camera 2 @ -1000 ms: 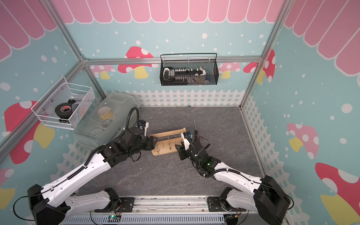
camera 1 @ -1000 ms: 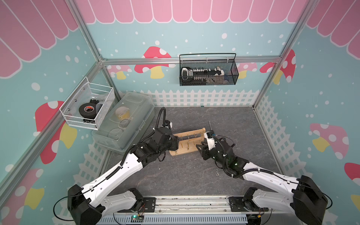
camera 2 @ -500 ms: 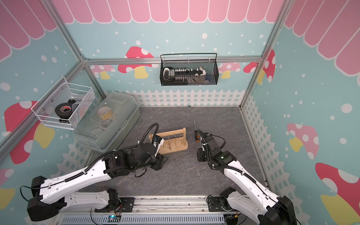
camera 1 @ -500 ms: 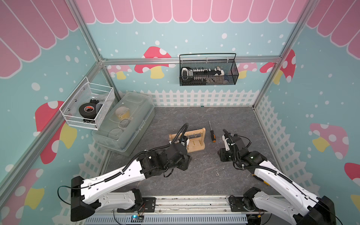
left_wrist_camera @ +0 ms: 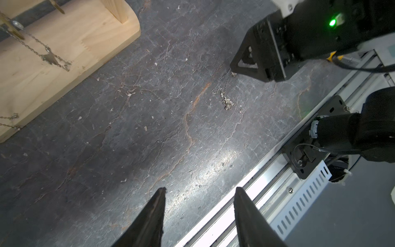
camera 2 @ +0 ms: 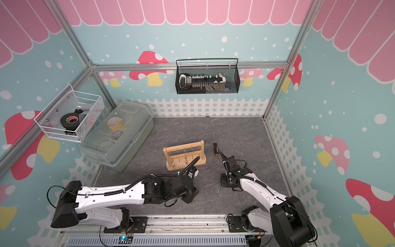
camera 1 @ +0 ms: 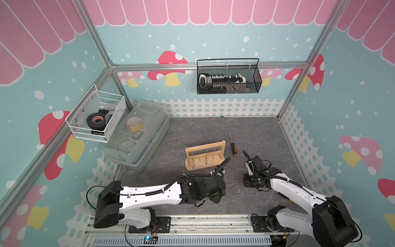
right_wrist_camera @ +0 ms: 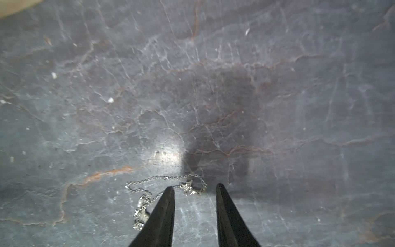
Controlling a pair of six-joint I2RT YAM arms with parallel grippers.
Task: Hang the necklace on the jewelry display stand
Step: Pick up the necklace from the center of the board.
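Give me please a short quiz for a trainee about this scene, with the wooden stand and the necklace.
1. True or false: the thin silver chain necklace already hangs on the light-wood jewelry stand with gold pegs.
2. What lies on the dark grey stone-look table just beside the stand? A) a black-and-orange screwdriver B) a roll of black tape C) a pair of scissors
3. Which pincer has the necklace at its fingertips, jaws apart?

Key: 1. False, it lies loose on the table. 2. A. 3. The right pincer.
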